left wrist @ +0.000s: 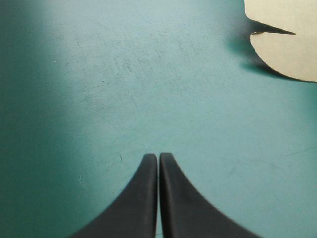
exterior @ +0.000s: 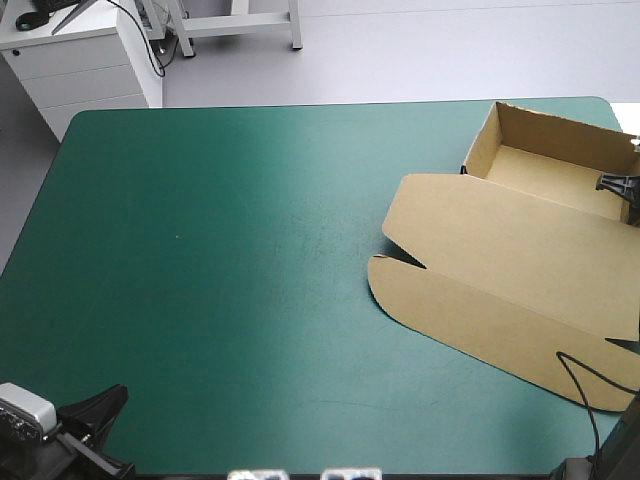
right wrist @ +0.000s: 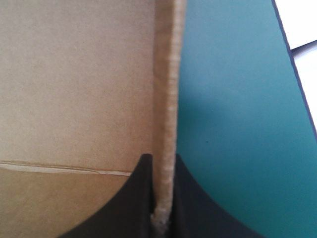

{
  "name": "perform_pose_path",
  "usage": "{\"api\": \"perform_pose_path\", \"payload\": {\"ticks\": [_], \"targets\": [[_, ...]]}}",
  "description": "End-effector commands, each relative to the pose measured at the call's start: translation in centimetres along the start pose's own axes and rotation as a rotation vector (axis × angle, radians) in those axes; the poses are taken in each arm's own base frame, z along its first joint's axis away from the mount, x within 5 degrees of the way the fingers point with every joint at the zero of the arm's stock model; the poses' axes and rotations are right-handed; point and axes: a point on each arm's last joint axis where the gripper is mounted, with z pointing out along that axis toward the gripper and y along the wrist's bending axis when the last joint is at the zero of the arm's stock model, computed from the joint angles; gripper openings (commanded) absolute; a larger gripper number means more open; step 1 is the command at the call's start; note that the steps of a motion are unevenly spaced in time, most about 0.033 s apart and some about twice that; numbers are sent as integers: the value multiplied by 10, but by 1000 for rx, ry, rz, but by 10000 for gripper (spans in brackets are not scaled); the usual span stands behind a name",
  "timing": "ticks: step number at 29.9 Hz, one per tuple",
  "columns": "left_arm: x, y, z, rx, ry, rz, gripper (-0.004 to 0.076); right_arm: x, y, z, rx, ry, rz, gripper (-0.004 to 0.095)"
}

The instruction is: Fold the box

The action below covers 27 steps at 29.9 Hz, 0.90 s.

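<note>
The brown box [exterior: 520,250] lies at the table's right side as an open tray with raised walls at the far right and its lid flat toward the middle. My right gripper [exterior: 622,184] sits at the tray's right wall, and in the right wrist view that gripper [right wrist: 162,161] is shut on the box wall [right wrist: 169,99], whose upright edge runs straight ahead between the fingers. My left gripper [exterior: 95,415] rests over the table's near left corner; in the left wrist view the gripper [left wrist: 158,157] is shut on nothing, with the lid's rounded corner [left wrist: 290,47] far ahead.
The teal-green cover [exterior: 220,260] lies bare across the left and middle. A white drawer cabinet [exterior: 80,60] stands beyond the far left corner. The table's right edge [right wrist: 292,74] runs close beside the box wall.
</note>
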Motion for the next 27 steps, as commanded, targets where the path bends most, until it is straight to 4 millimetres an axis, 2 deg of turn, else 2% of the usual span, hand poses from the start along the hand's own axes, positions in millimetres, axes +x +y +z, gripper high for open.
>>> {"api": "perform_pose_path", "payload": {"ticks": [1,2,5,7,10,12,14,18,20,23,25,27], "targets": [[-12,-1,-2,14,-72,0,-8,0,-1,-35,0,-83,10,-7],[-12,-1,-2,14,-72,0,-8,0,-1,-36,-6,-85,11,4],[-12,-1,-2,14,-72,0,-8,0,3,-37,-46,-89,-9,117],[-12,-1,-2,14,-72,0,-8,0,5,-40,-60,-98,-20,279],[-12,-1,-2,14,-72,0,-8,2,4,-51,-46,-120,-25,616],[-12,-1,-2,13,-68,0,-8,4,5,-62,-39,-143,-15,801],[-12,-1,-2,15,-68,0,-8,7,6,-75,-40,-173,-14,879],[-12,-1,-2,12,-69,11,-8,17,18,-116,-146,-272,3,881],[-12,-1,-2,12,-69,13,-8,26,34,-144,-284,-346,-22,862],[-12,-1,-2,12,-67,13,-8,49,64,-179,-447,-431,-150,804],[-12,-1,-2,16,-67,10,-8,66,84,-192,-500,-446,-226,721],[-12,-2,-2,18,-64,9,-8,86,105,-201,-521,-444,-312,540]]}}
